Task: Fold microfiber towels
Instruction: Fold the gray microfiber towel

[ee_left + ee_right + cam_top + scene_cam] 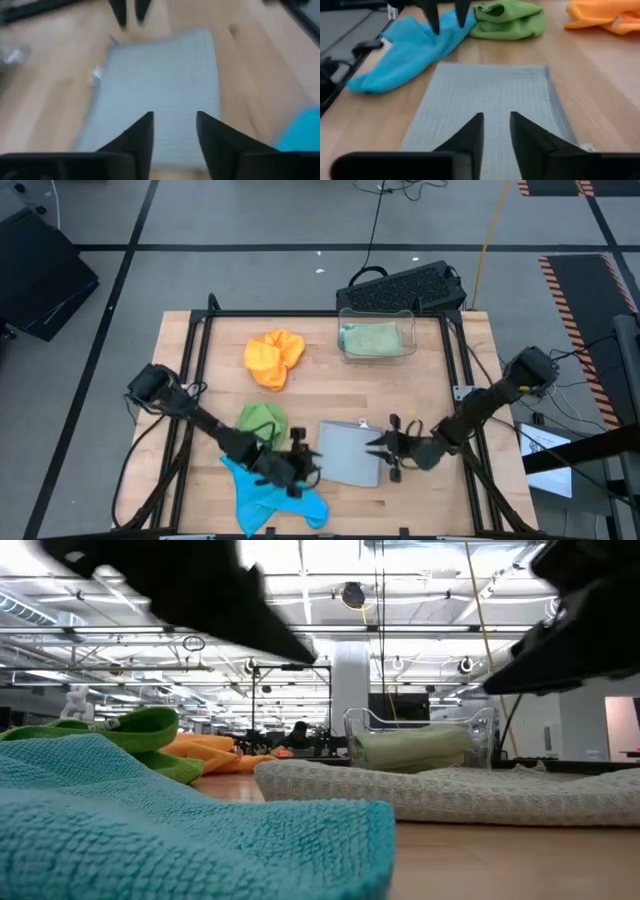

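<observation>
A grey towel (pixel 350 452) lies flat as a folded rectangle at the table's near middle; it also shows in the left wrist view (pixel 160 85) and the right wrist view (pixel 490 95). My left gripper (pixel 308 460) is open over its left edge, its fingers (pixel 142 132) above the cloth. My right gripper (pixel 385 446) is open, with a narrow gap, over its right edge. In the low view both grippers hang clear above the towel (pixel 450 790). A blue towel (pixel 270 495), a bright green towel (pixel 262 420) and an orange towel (pixel 273 358) lie crumpled on the table.
A clear plastic bin (pixel 410 345) at the far right holds a pale green towel (pixel 372 338). A black object (pixel 405 285) lies beyond the table's far edge. A black frame rail (pixel 330 313) runs around the table. Bare wood shows between the orange towel and the bin.
</observation>
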